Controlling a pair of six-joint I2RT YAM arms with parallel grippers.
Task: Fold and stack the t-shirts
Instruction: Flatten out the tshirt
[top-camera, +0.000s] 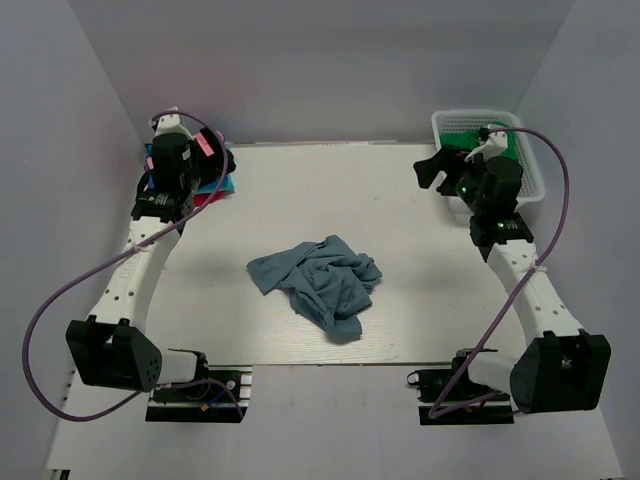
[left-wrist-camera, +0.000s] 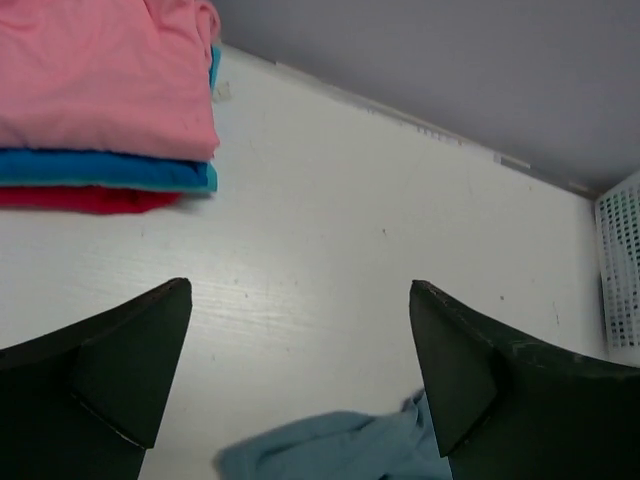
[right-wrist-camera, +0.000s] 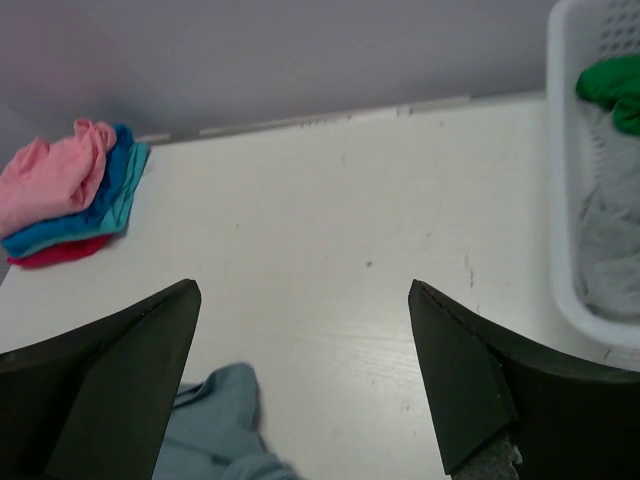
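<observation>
Slate-blue t-shirt (top-camera: 318, 283): you have it crumpled and unfolded at the middle of the table (top-camera: 300, 190), well apart from both grippers.
Folded stack: pink t-shirt (left-wrist-camera: 100, 70) on top, bright blue t-shirt (left-wrist-camera: 100, 168) under it, red t-shirt (left-wrist-camera: 80, 198) at the bottom, in the far-left corner.
Left gripper (left-wrist-camera: 300, 290): your jaws are spread wide with nothing between them, over bare table just beside the stack.
Right gripper (right-wrist-camera: 305, 288): jaws spread wide and empty, near the basket.
White mesh basket (right-wrist-camera: 560, 200): far-right corner, holding a green cloth (right-wrist-camera: 610, 90) and a grey cloth (right-wrist-camera: 610, 250).
Wrist views only: they show you the grey cloth.
Top view only: it shows you the whole slate-blue shirt, while the left arm covers most of the stack.
</observation>
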